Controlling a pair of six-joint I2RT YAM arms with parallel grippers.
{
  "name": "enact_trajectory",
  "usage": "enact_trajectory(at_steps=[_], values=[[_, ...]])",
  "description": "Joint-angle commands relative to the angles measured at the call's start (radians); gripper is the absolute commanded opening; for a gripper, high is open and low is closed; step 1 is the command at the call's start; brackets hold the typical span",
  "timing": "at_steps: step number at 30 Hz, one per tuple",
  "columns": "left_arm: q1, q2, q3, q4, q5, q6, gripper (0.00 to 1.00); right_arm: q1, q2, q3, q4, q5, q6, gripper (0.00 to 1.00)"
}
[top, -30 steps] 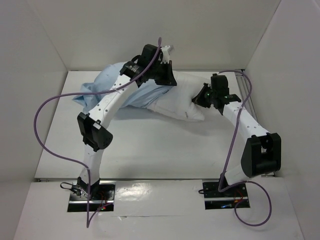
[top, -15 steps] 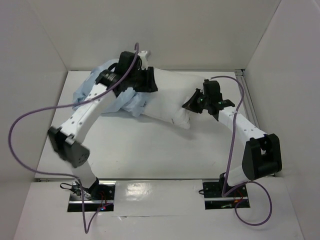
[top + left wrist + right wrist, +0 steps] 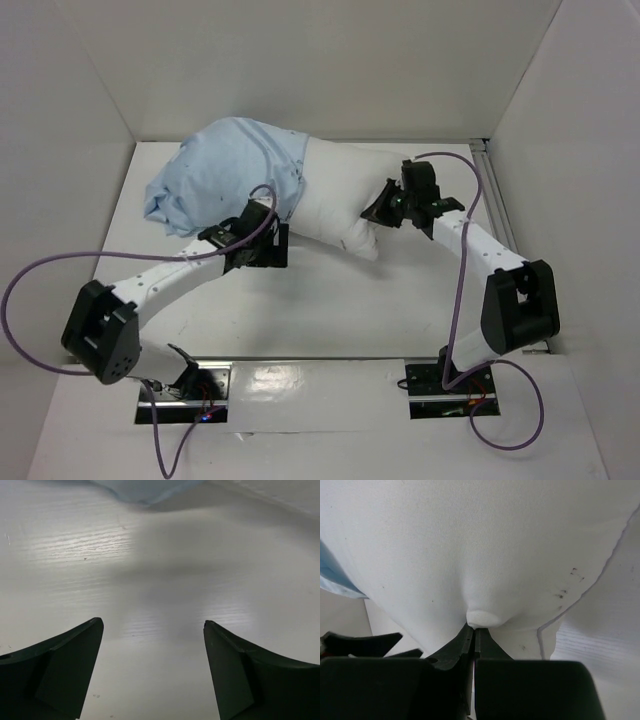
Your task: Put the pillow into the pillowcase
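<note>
Roughly left-right pillow (image 3: 345, 195), left end inside pillowcase (image 3: 230, 170), right hand (image 3: 474, 628) pinching its right end, left hand (image 3: 152, 626) gaping, empty

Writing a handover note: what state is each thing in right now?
pillow: left part sheathed, right end bare.
pillowcase: wrinkled, covering that left part.
left end effector: open, empty, over the table.
right end effector: shut, pinching the pillow's bare end.

We see a white table (image 3: 330, 300) with a faint streaked grain. Directly on its far half lies the white pillow (image 3: 345, 200). The light blue pillowcase (image 3: 225, 175) covers its left part, wrinkled end resting on the surface.
</note>
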State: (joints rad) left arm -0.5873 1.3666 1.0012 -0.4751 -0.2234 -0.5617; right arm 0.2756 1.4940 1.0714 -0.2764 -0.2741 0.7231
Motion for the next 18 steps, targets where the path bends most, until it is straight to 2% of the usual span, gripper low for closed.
enact_trajectory(at_steps=[1, 5, 14, 18], values=[[-0.009, 0.06, -0.018, 0.165, -0.152, -0.062, 0.95, 0.028, 0.008, 0.05, 0.032, -0.028, -0.019, 0.0], [-0.009, 0.133, -0.102, 0.339, -0.234, -0.073, 0.94, 0.028, 0.017, 0.071, 0.023, -0.028, -0.019, 0.0], [0.024, 0.307, -0.05, 0.437, -0.398, -0.053, 0.84, 0.028, 0.026, 0.091, -0.017, -0.008, -0.048, 0.0], [0.044, 0.309, -0.039, 0.464, -0.468, -0.053, 0.74, 0.028, 0.017, 0.091, -0.027, 0.001, -0.048, 0.0]])
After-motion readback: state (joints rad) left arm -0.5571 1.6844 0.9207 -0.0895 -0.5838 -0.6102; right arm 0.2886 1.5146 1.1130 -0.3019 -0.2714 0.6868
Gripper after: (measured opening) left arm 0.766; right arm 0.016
